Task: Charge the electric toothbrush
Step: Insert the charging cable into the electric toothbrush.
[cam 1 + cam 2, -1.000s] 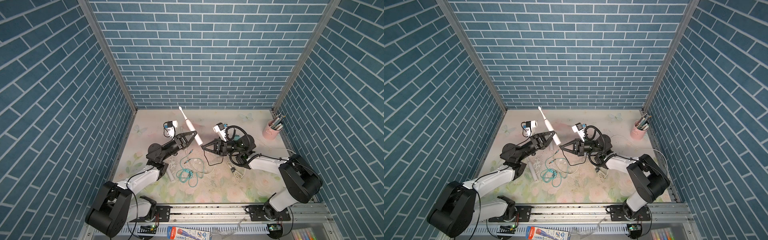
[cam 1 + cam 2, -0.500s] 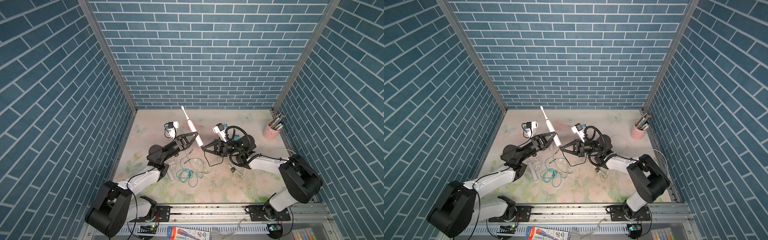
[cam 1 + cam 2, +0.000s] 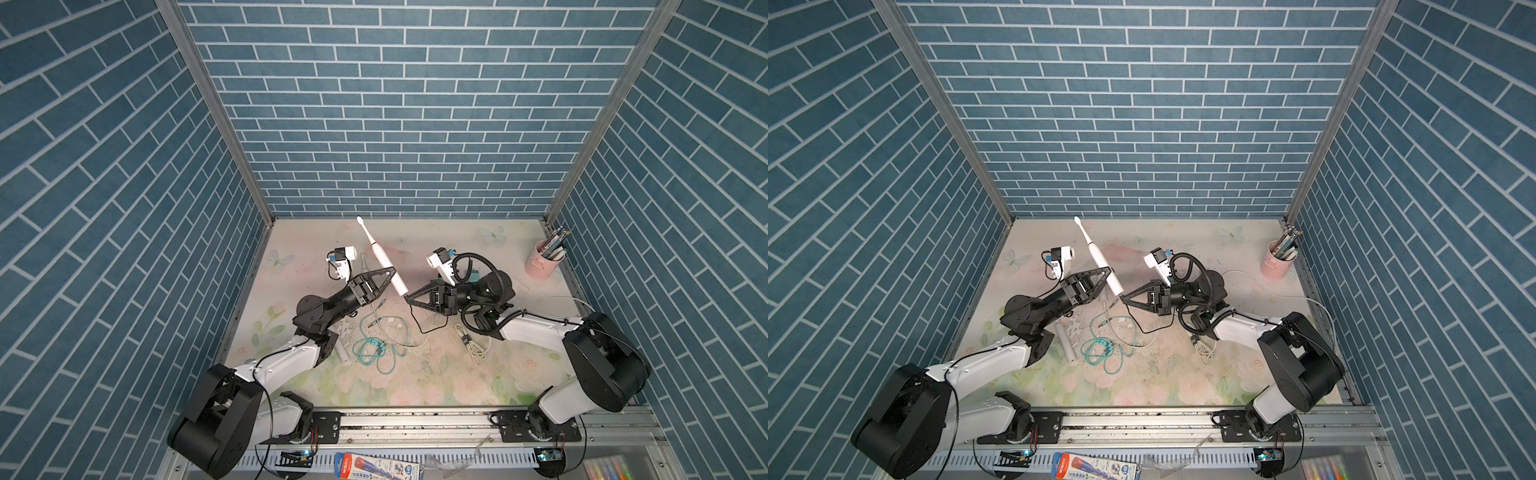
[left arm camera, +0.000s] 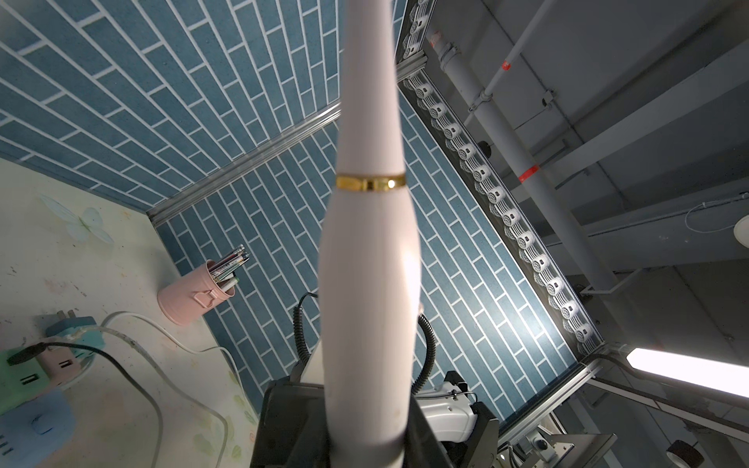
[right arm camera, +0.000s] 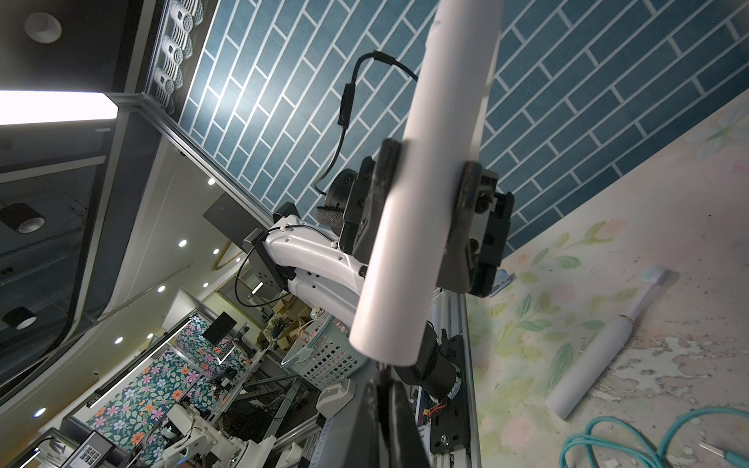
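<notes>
Above the middle of the table (image 3: pixel 449 376), we saw the toothbrush (image 3: pixel 381 255) held off the surface and tilted. Its small bristle head pointed toward the back wall and its flat round base toward the right gripper (image 3: pixel 409 297). It was a smooth, glossy white stick, thick in the handle and narrowing into a thin neck, with a thin gold ring (image 4: pixel 371 183) where the two parts met.

The left gripper (image 3: pixel 390 274) had its jaws closed on the lower handle. In the right wrist view its two matte black fingers (image 5: pixel 389 182) pressed the rounded handle from both sides.

The right gripper's long triangular jaws were closed fully to a point just at the brush's base, pinching the end of a thin black cable (image 3: pixel 419 330). This cable drooped from there onto the table in a loop. The plug was hidden, so we could not tell whether it touched the base. In the left wrist view a black cable sat plugged in a pastel power strip (image 4: pixel 36 389).

The table had a floral surface with flaked, worn patches. On it lay a second brush (image 5: pixel 600 348) of the same shape, a tangled teal cable (image 3: pixel 376 353) and a tied cream cable (image 3: pixel 473 349). A pink cup (image 3: pixel 540 268) full of pens stood near the right back corner.
</notes>
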